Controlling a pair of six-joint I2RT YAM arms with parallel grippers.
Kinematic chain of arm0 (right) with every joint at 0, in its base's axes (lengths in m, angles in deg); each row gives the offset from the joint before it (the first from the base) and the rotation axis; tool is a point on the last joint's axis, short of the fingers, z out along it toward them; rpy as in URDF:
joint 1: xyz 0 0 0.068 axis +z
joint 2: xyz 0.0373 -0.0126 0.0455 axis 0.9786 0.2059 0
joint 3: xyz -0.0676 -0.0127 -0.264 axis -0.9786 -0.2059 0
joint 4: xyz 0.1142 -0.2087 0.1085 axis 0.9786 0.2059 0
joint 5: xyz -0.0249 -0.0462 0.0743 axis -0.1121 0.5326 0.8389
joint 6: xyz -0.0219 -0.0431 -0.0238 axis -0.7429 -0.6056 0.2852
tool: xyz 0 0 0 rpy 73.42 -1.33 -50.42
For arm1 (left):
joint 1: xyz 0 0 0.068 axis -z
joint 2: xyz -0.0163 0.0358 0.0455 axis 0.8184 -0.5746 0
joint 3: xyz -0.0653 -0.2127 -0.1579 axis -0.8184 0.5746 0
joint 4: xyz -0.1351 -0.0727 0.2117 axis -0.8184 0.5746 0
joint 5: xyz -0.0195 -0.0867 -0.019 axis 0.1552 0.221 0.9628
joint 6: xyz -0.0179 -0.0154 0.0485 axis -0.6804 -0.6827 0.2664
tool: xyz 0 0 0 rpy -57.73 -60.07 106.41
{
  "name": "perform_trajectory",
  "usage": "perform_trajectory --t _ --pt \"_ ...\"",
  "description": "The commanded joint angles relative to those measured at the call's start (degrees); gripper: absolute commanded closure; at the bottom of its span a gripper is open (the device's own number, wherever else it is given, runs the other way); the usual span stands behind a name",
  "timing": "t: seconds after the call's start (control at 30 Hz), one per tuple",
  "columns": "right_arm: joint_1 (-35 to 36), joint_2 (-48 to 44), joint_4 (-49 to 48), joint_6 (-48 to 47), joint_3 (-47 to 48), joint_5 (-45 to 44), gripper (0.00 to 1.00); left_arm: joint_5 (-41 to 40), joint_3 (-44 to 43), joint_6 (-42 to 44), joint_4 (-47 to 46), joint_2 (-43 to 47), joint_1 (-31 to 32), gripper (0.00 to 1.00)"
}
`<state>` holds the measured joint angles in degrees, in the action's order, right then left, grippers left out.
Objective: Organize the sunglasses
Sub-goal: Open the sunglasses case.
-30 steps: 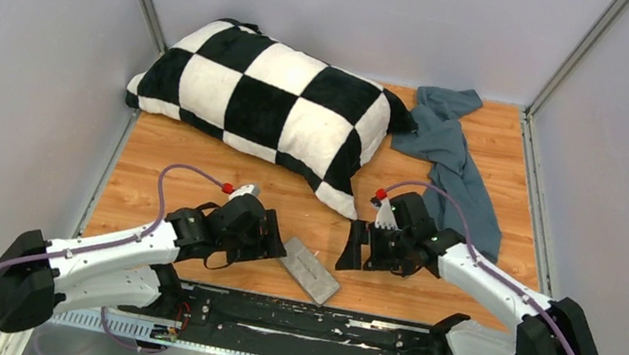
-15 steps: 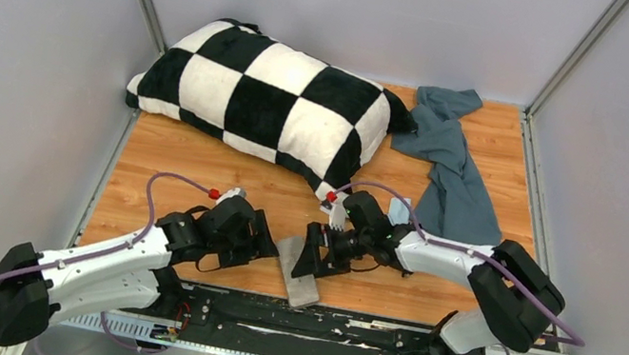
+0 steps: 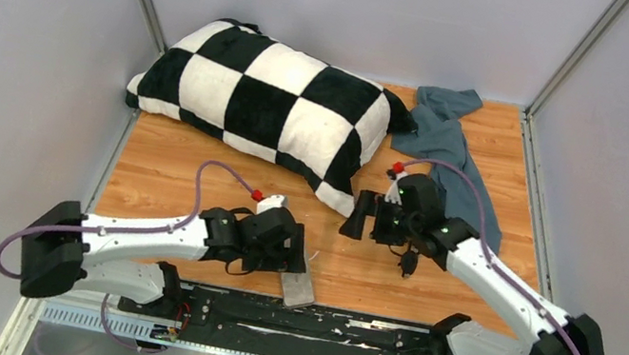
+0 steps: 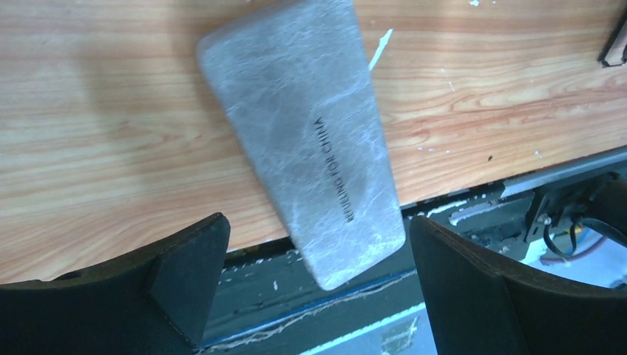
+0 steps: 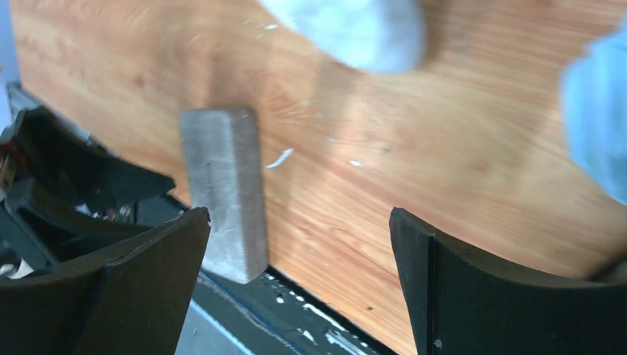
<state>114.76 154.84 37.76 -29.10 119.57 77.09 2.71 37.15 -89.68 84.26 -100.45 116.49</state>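
The sunglasses, a small black pair, can be partly seen on the table, under the right pincer. The thing that goes with them, the grey oblong case (image 4: 310, 140), is shut. It lies flat and aslant right under the left pincer (image 4: 314, 222), between its spread fingers, which do not clamp it. Its near end juts past the front edge of the table (image 4: 111, 148). The sunglasses are not inside.

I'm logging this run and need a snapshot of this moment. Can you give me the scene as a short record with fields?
left pincer: open, above the case
right pincer: open, empty, over the table near the pillow's corner
case: grey, lying flat, one end past the table's near edge
sunglasses: partly visible on the table, under the right pincer
pillow: checkered, far left
cloth: crumpled, far right
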Motion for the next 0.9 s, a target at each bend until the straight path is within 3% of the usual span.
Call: perform_trajectory --t 0.0,0.17,0.4,0.7,0.87 --pt "-4.2 -7.8 7.6 1.1 -4.3 -9.5 0.01 -8.1 -4.4 -2.3 -0.1 -7.6 2.8 0.0" --pt "-4.6 -14.4 8.5 1.0 -6.0 -12.8 0.01 -7.9 -10.9 -1.4 0.4 -18.1 3.0 0.0" --pt "-4.7 -13.9 10.4 0.3 -5.0 -12.7 0.01 -5.0 -17.7 0.3 0.9 -29.7 4.1 0.05" --pt "-4.7 -13.9 10.4 1.4 -5.3 -12.2 0.01 -9.7 -18.5 2.0 2.5 -27.6 4.1 0.31" --pt "-6.3 -14.1 10.3 1.9 -5.0 -9.8 0.0 -7.6 -15.2 6.2 -4.5 -21.3 1.6 0.44"
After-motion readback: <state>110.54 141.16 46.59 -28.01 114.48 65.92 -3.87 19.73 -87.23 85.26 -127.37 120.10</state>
